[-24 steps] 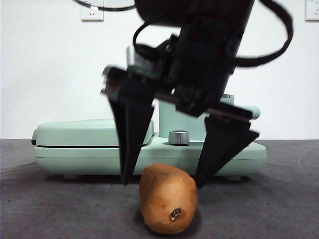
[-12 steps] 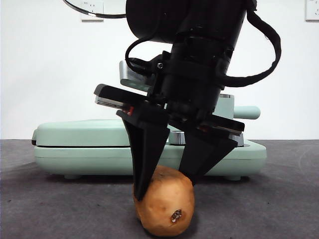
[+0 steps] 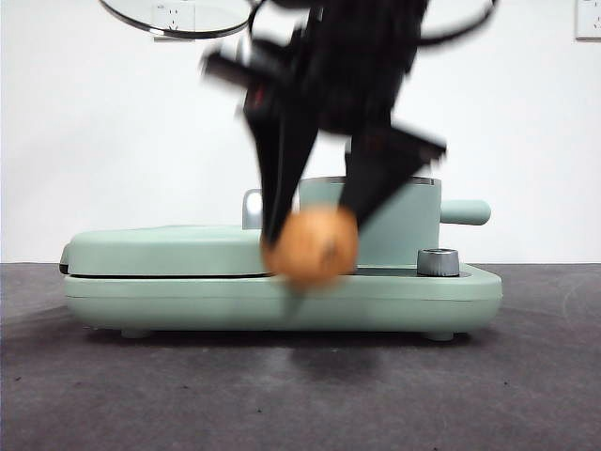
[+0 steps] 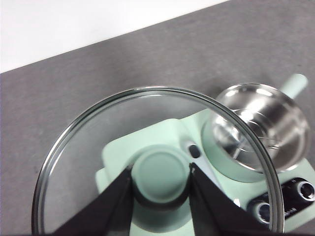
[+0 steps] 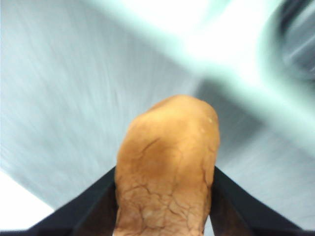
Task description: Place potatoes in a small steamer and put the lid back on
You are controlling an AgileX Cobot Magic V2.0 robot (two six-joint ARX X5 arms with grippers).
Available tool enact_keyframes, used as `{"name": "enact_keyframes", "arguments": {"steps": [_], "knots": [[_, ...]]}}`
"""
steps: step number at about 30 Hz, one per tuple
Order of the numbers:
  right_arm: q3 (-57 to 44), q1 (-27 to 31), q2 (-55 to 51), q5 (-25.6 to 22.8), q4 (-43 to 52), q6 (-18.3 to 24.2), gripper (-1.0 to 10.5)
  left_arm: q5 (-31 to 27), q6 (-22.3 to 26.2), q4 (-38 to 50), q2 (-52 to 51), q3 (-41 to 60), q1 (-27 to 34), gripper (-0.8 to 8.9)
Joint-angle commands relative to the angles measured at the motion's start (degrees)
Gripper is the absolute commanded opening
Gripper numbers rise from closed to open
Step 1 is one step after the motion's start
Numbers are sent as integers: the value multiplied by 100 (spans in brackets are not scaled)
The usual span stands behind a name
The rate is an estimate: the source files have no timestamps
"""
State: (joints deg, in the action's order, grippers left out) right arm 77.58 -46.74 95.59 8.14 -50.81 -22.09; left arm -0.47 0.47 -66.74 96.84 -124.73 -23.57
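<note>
Nearest the front camera, the right hand (image 3: pixel 312 246) is clamped on the potato (image 3: pixel 311 246), one dark jaw on each flank, and carries it clear of the grey table (image 3: pixel 113 395), well above the surface and blurred with motion. From that arm's wrist camera the potato (image 5: pixel 167 167) fills the space between the jaws, its long axis running out along them.

Behind the potato stands the mint-green cooker base (image 3: pixel 188 296), and on its farther part the small steamer (image 3: pixel 413 221), open at the top, its stubby handle (image 3: pixel 465 211) pointing sideways. The steamer lies beyond the carried potato and a little to one side in the front view, its rim higher than the potato's top, so by my reading the load must go higher and farther across before it can come down into the pot.

Farthest up, the left hand (image 4: pixel 160 179) grips the knob (image 4: pixel 160 172) of the lid (image 4: pixel 74 132) with both jaws tight against it, holding the glass above the cooker with the steamer's steel bowl (image 4: pixel 256 128) showing under its edge. That arm waits until the potato is in.
</note>
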Motion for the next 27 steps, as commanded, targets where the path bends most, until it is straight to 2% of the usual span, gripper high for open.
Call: {"name": "enact_keyframes", "arguments": {"steps": [1, 6, 15, 19, 23, 27], "knots": [[776, 284, 26, -4, -210, 402, 147, 0, 55, 138, 15, -151, 81, 16], [2052, 1003, 262, 98, -352, 713, 146, 0, 55, 131, 20, -151, 219, 16], [4365, 2022, 1676, 85, -1355, 1252, 146, 0, 52, 94, 20, -151, 219, 16], [4760, 2286, 2256, 109, -1512, 1268, 146, 0, 52, 66, 20, -151, 219, 16], [4782, 2444, 2636, 372, -1550, 1338, 146, 2, 37, 52, 20, -151, 219, 16], [4782, 2492, 2900, 426, -1668, 1340, 147, 2, 37, 52, 20, -151, 219, 16]]}}
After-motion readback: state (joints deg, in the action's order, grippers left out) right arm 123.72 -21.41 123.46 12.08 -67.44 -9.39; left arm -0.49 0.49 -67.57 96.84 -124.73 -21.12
